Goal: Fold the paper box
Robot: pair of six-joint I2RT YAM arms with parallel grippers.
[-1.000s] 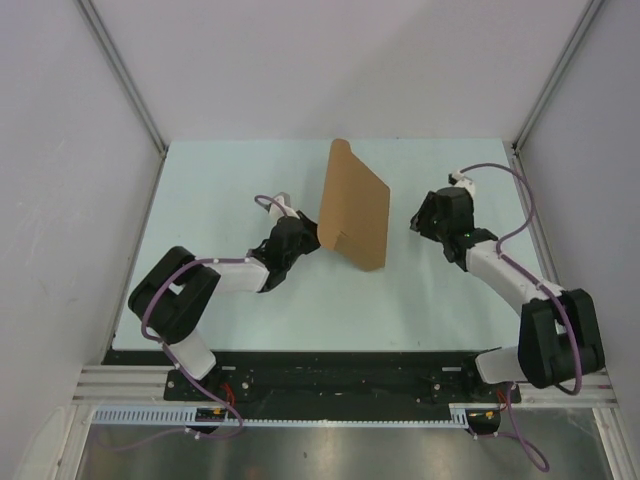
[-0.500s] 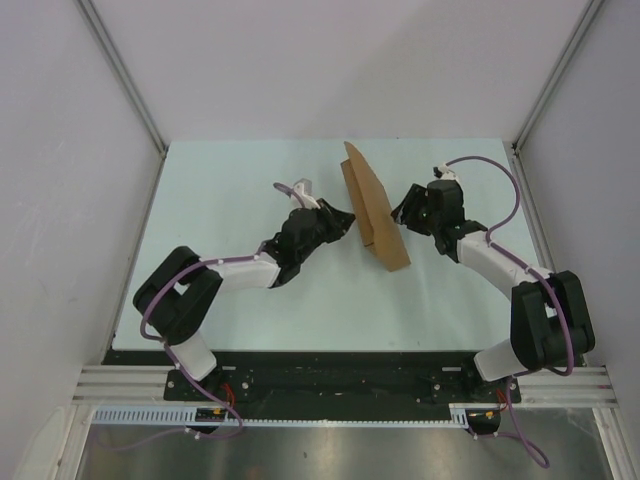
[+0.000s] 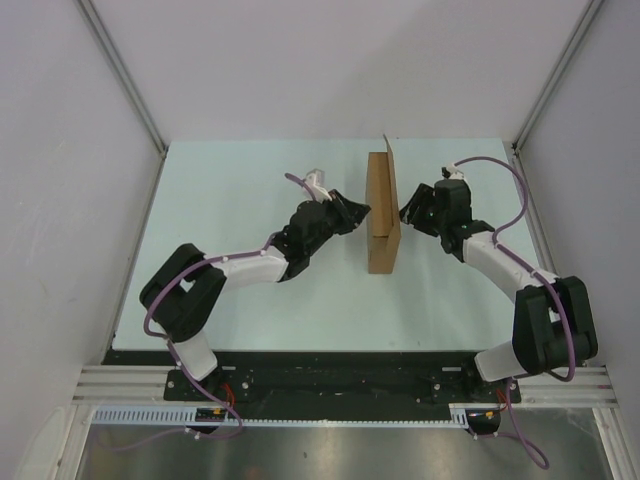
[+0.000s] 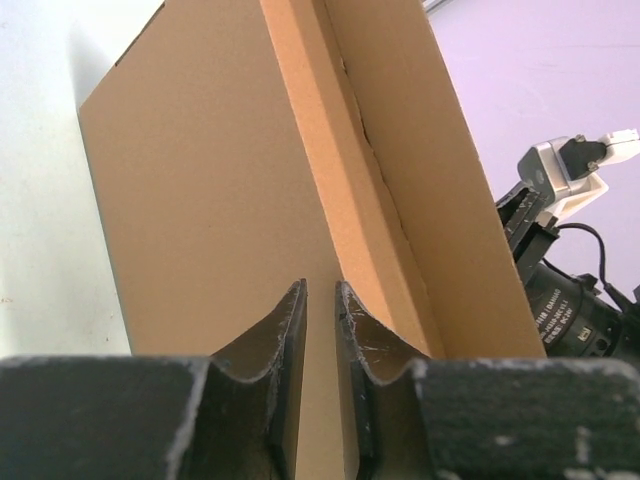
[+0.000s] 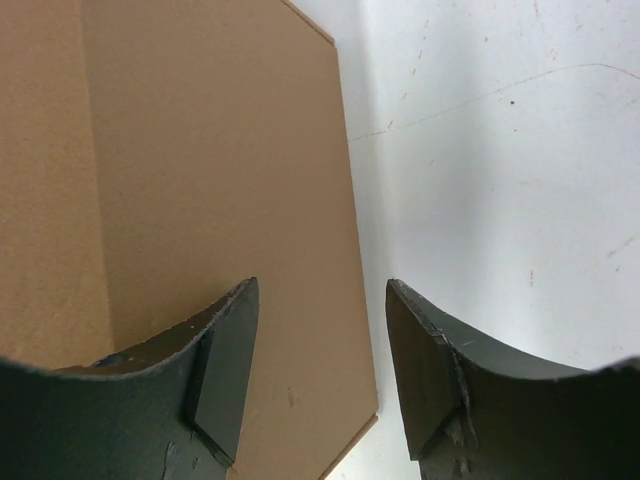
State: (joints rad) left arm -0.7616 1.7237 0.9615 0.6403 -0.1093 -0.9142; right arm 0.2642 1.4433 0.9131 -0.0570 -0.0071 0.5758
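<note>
Top external view: the paper box [image 3: 382, 225] stands on edge in the middle of the pale worktop [image 3: 220, 200]. From above it shows as a narrow brown strip running from far to near, with a thin panel rising higher at its far end. The left fingers [image 3: 357, 211] point at its left face from just beside it. The right fingers [image 3: 408, 212] face its right side, also very close. The box sits between the two, and whether either pair touches it cannot be told from here.

Left wrist view: the left fingers [image 4: 285, 325] are nearly closed, with only a thin slit between their tips and nothing in it. They aim straight at a broad upright panel of the paper box [image 4: 200, 180]. A narrow band runs up along that panel's right edge, and a second panel leans away beyond it. The black right arm [image 4: 560, 290] shows past the cardboard at the right.

Right wrist view: the right fingers [image 5: 225, 340] stand well apart and hold nothing. The paper box [image 5: 200, 150] fills the left half of the view, and its slanted edge runs down into the gap between the tips. The scuffed worktop [image 5: 500, 150] fills the rest.
</note>
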